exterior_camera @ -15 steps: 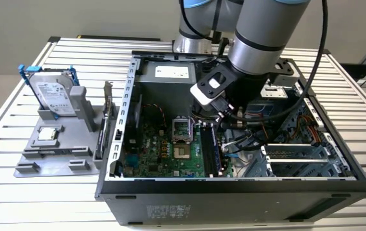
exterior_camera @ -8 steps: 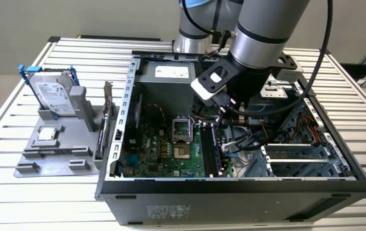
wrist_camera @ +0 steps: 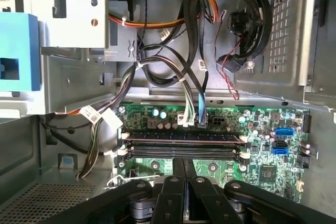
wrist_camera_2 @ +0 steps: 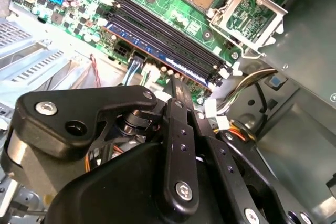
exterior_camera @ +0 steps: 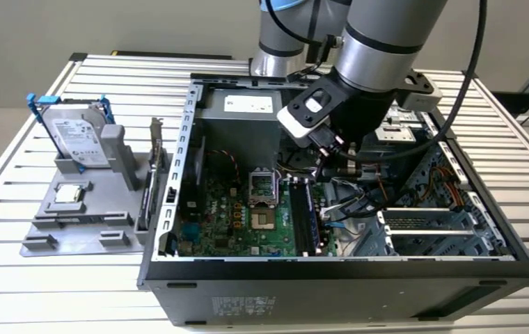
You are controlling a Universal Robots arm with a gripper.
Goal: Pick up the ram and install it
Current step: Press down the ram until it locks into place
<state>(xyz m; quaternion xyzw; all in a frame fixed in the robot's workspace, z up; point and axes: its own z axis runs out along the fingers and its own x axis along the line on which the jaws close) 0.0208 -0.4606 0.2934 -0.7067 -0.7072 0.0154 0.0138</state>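
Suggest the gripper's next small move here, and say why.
Probably a short, gentle push straight down on the ram. It already lies along the slot nearest the cables, and the gripper, shut with nothing held, hangs close by the slots. Whether the ram is fully seated cannot be told, so pressing seems safer than withdrawing.

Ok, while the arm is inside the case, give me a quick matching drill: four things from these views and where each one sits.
Things:
1. hard drive
2. processor chip
3. ram
4. gripper

Places:
a. lying flat on the grey tray
b. seated in a slot on the motherboard
c. standing upright at the back of that tray
d. inside the case, just over the memory slots

Pairs: 1-c, 2-a, 3-b, 4-d
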